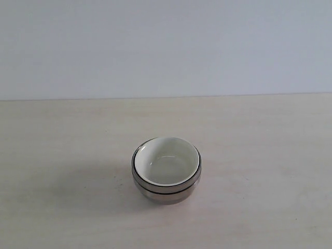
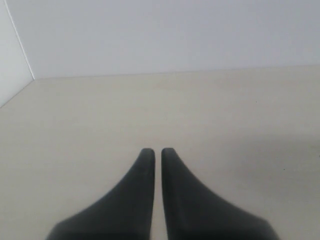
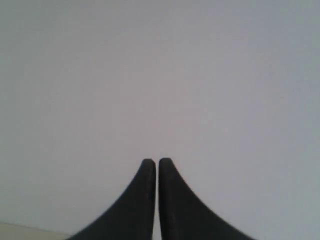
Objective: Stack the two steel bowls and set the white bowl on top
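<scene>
Steel bowls (image 1: 166,191) stand nested one inside the other on the desk (image 1: 270,155), well out from the wall (image 1: 166,46) and about level with its middle in the exterior view. Their shiny sides show as two stacked metal bands with a dark line between them. Seated in the upper one is the white bowl (image 1: 167,162), upright, its glossy off-white hollow open to the camera and its rim just inside the steel rim, with a thin dark gap showing on the side away from the wall's right half. A soft shadow lies on the desk beside the stack. Neither arm shows in the exterior view, so how far either stands from the stack cannot be told.

In the left wrist view the left end effector (image 2: 158,152) points toward the wall over bare desk, where a corner with a side wall also shows. Its two dark fingers (image 2: 145,170) are drawn together, with only a thin slit of desk between the tips, and they pinch nothing and touch nothing.

In the right wrist view the right end effector (image 3: 157,162) faces the wall almost squarely, with just a sliver of desk at the frame's edge. Its fingers (image 3: 167,175) are likewise pressed nearly tip to tip and hold nothing
</scene>
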{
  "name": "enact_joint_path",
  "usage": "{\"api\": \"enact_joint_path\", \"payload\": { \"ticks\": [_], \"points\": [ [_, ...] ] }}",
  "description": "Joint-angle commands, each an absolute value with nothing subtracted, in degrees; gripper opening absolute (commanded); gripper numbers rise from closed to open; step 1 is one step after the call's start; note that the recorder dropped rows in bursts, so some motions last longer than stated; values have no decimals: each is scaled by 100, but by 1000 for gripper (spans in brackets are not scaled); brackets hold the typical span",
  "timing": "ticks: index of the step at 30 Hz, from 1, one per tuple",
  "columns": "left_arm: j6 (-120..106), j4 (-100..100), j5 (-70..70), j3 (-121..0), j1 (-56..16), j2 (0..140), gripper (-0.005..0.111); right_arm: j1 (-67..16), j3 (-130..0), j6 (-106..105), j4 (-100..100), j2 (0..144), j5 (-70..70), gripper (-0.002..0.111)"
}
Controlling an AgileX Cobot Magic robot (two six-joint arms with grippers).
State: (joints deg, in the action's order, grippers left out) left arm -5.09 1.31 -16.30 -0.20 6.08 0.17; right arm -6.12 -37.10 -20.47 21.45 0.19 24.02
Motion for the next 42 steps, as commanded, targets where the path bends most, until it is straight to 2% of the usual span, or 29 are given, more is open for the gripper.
{"api": "enact_joint_path", "payload": {
  "ticks": [1,8,28,42],
  "points": [
    [-444,147,-1632,0,611,0,4,-568,-3255,-1580,1622,0,2347,0],
    [-444,147,-1632,0,611,0,4,-568,-2380,312,316,0,2119,0],
    [-444,147,-1632,0,611,0,4,-568,-16,-276,326,0,163,0],
    [-444,147,-1632,0,611,0,4,-568,0,-373,-382,0,802,0]
  ]
}}
